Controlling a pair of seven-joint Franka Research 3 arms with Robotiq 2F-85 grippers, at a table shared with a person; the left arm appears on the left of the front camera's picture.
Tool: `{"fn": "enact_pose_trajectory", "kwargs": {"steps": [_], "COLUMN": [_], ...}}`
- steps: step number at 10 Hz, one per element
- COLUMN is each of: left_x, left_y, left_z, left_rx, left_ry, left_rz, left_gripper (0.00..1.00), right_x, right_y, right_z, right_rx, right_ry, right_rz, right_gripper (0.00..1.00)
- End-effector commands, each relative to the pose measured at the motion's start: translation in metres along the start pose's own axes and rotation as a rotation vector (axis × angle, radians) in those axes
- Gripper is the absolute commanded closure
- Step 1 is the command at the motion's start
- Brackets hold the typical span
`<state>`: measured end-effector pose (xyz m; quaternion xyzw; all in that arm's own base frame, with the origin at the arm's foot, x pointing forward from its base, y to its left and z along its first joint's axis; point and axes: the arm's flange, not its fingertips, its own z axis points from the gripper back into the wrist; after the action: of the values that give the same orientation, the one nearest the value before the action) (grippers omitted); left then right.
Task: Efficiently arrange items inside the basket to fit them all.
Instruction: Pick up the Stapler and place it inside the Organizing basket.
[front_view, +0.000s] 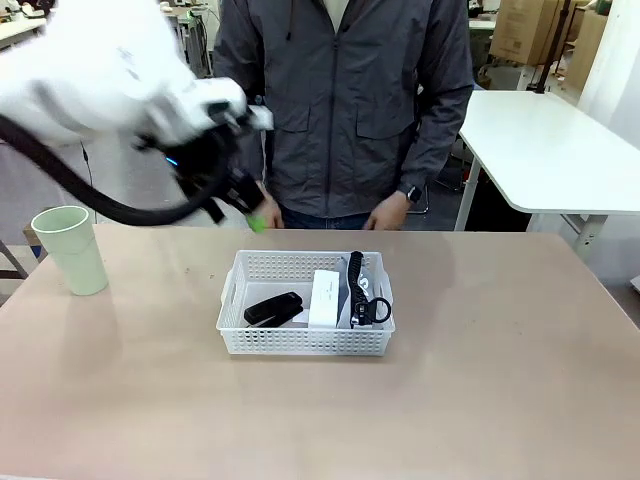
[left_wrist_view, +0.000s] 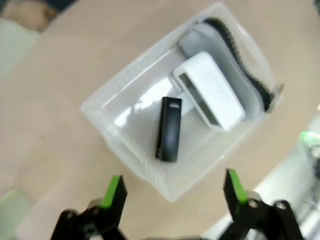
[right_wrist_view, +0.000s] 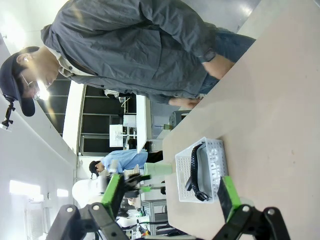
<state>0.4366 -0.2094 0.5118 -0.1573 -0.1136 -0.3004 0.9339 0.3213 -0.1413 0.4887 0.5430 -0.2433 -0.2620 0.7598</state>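
The basket (front_view: 300, 342) sits near the middle of the table (front_view: 480, 390), long side facing the robot. Three items lie inside it. The black stapler (front_view: 273, 309) lies flat on the floor of the left part. The white box (front_view: 324, 298) stands just beside it, towards the centre. The grey pouch (front_view: 372, 282) occupies the right end, and its black strap (front_view: 356, 268) runs along its top. The box touches the pouch.

The pale green cup (front_view: 72, 250) stands upright on the table outside the basket, well apart from it on the robot's left.

The left gripper (front_view: 252, 215) hangs above the table behind the basket's left end. In the left wrist view it (left_wrist_view: 174, 187) looks down into the basket (left_wrist_view: 107, 112). Its fingers are spread wide and nothing is between them. The same view shows the stapler (left_wrist_view: 168, 129), the box (left_wrist_view: 210, 90) leaning on the pouch (left_wrist_view: 250, 95), and the strap (left_wrist_view: 235, 45) along the far wall.

The right gripper (right_wrist_view: 170, 192) is also spread wide and empty. Well beyond it the right wrist view shows the basket (right_wrist_view: 185, 167), the pouch (right_wrist_view: 215, 167), the strap (right_wrist_view: 195, 175) and the cup (right_wrist_view: 157, 169).

A person (front_view: 340, 110) in a dark grey jacket stands at the far side of the table, with both hands (front_view: 385, 212) at the table edge.
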Motion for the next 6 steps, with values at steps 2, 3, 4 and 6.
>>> {"fn": "enact_pose_trajectory", "kwargs": {"steps": [2, 3, 4, 6], "left_x": [-0.106, -0.139, -0.178, -0.273], "left_y": [0.042, 0.056, 0.072, 0.11], "left_z": [0.115, 0.14, 0.163, 0.185], "left_rx": [-0.082, -0.188, -0.346, -0.454], "left_ry": [-0.14, -0.171, -0.231, -0.471], "left_rz": [0.22, 0.241, 0.171, 0.316], "left_gripper": [0.0, 0.0, 0.0, 0.0], "right_x": [0.001, 0.001, 0.001, 0.001], "right_y": [0.005, 0.005, 0.005, 0.005], "right_z": [0.0, 0.0, 0.0, 0.0], "right_rx": [0.027, 0.027, 0.027, 0.027], "right_ry": [-0.007, -0.007, -0.007, -0.007], "right_rz": [-0.02, -0.02, -0.02, -0.02], "right_gripper": [0.0, 0.0, 0.0, 0.0]}}
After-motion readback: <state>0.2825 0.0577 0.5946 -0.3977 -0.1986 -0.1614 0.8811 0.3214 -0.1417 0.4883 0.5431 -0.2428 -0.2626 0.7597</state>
